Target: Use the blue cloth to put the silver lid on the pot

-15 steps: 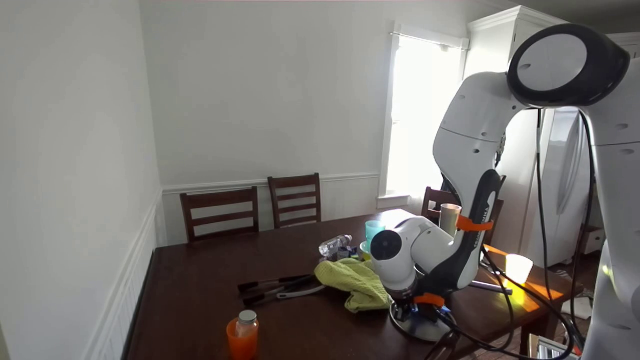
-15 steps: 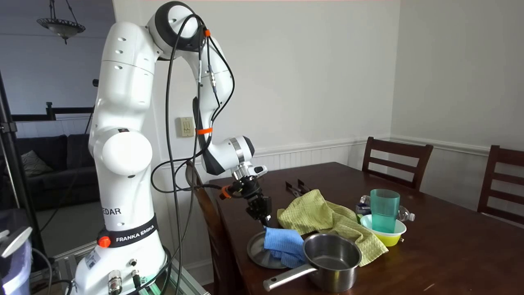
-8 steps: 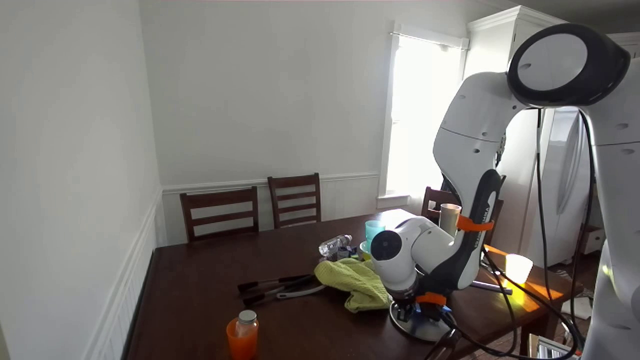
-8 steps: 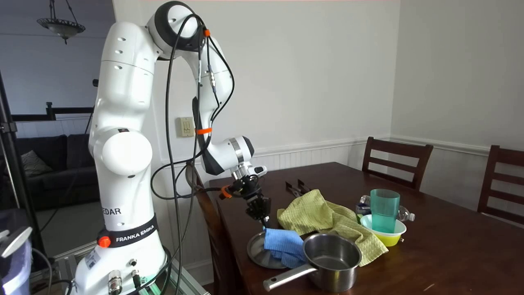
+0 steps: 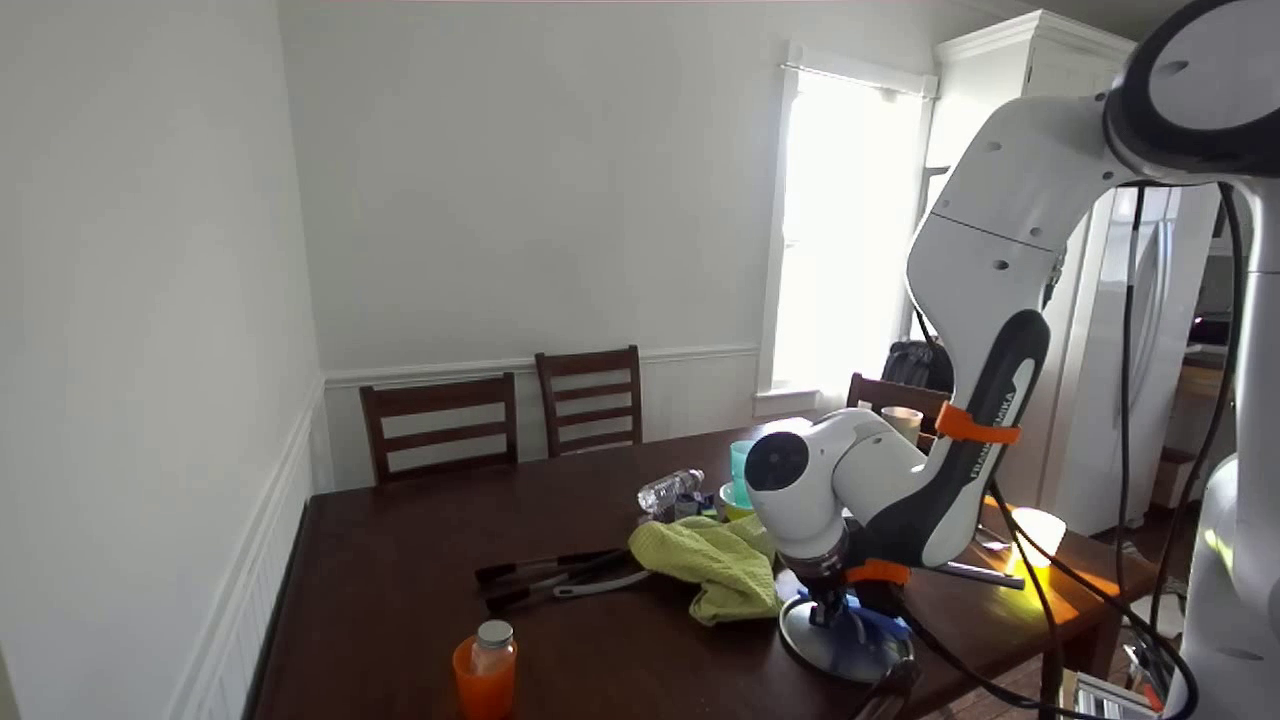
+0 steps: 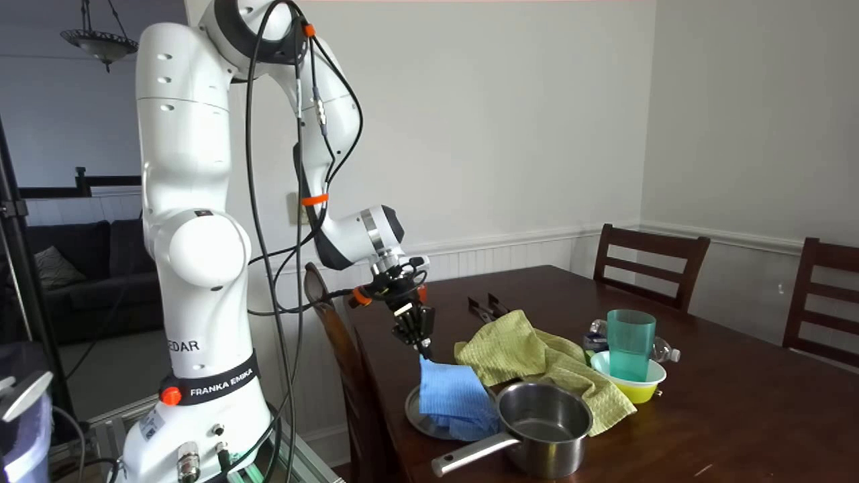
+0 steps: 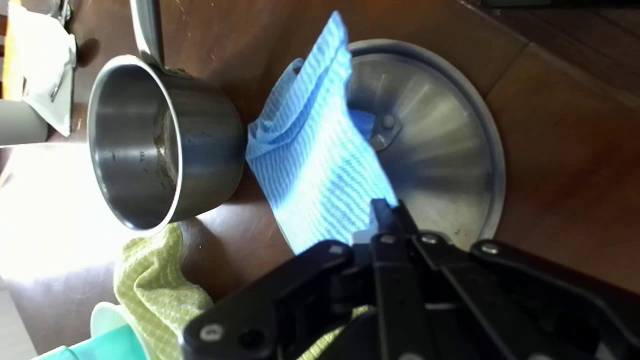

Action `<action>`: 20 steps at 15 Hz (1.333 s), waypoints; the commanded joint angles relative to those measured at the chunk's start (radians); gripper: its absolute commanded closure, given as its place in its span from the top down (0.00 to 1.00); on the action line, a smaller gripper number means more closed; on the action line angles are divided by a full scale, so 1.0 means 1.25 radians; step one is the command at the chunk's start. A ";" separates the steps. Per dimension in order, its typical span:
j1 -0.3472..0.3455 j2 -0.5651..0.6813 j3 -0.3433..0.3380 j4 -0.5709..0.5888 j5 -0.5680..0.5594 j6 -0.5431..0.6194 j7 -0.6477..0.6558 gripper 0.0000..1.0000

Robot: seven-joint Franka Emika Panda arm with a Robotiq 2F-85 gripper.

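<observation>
On the dark wooden worktop (image 6: 731, 409), the round silver lid (image 7: 440, 150) lies with its brushed metal streaked by light inside a raised rim. Over one side of it hangs the thin blue cloth (image 7: 325, 155), ribbed with fine stripes and folded; the black gripper (image 7: 392, 209) has its jaws pressed together on a corner of it. Near the lid's middle, by the cloth's edge, sits a riveted metal fitting (image 7: 387, 131).

To the right and nearer, in an exterior view, stands the steel pot (image 6: 547, 448), upright and uncovered, its straight handle (image 6: 476, 454) reaching left on the near side of the lid. Whether cloth and pot touch, I cannot tell. Just beyond the pot a waffle-textured green towel (image 6: 530, 359) lies crumpled; right of it, a white-and-yellow bowl (image 6: 637, 391) holds a teal cup (image 6: 631, 339).

In an exterior view, dark-handled utensils (image 5: 515, 570) lie left of the towel, a clear bottle (image 5: 668, 490) lies farther off, and nearest stands an orange cup (image 5: 483, 692) with a capped jar (image 5: 493, 645) inside.
</observation>
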 commanded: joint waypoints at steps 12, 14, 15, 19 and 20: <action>0.023 -0.071 0.023 -0.015 -0.097 0.005 -0.003 0.00; 0.020 -0.063 0.019 -0.007 -0.125 0.018 0.005 0.00; 0.019 -0.058 0.018 -0.004 -0.136 0.025 0.011 0.00; 0.019 -0.031 0.017 0.008 -0.163 0.048 0.036 0.00; 0.019 -0.023 0.017 0.010 -0.165 0.052 0.041 0.00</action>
